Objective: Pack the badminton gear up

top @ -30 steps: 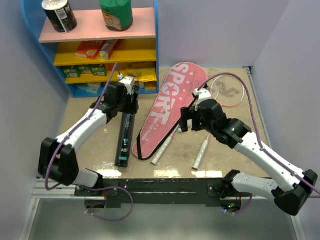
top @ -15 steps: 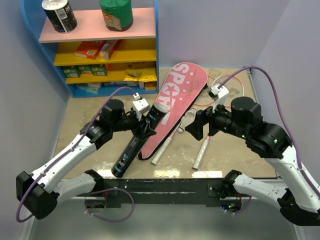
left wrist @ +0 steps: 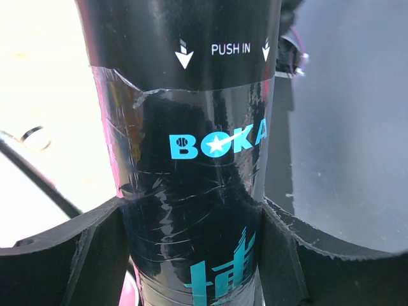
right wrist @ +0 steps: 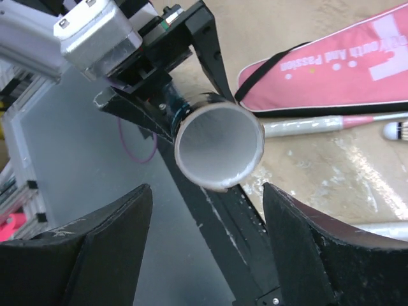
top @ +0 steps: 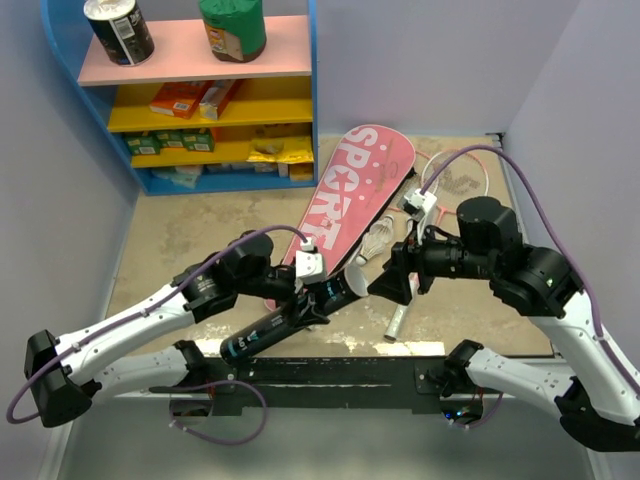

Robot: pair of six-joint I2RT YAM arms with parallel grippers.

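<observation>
Tube look: you have a long glossy black tube [left wrist: 191, 159] with teal "BOKA" lettering. White "PUSH IN" and two down-arrows sit above it, and wrinkled clear tape is wrapped round the middle.
Tube mouth: in your right wrist view the end is open, a round rim with a pale grey inside.
Tube place: from above it hangs tilted over the table's 6 o'clock edge, the mouth raised toward 2 o'clock and the other end low toward 8 o'clock.
Left gripper [top: 318, 295]: its fingers [left wrist: 64, 255] are clamped on both sides of the tube, near the mouth end.
Right gripper [right wrist: 205, 191]: your jaws stand wide apart with nothing in them. The tube mouth faces them, just beyond the tips at 12 o'clock.
Pink cover [top: 345, 200]: racket-shaped with white "SPORT" and black edging, it lies flat from the table's centre toward 1 o'clock.
Shuttlecock [top: 378, 240]: white, on the table just beside the cover's 4 o'clock edge.
Racket head [top: 455, 182]: a thin pink frame at the table's 2 o'clock corner.
White racket grip [top: 397, 322]: it lies at 5 o'clock, under your right arm.
</observation>
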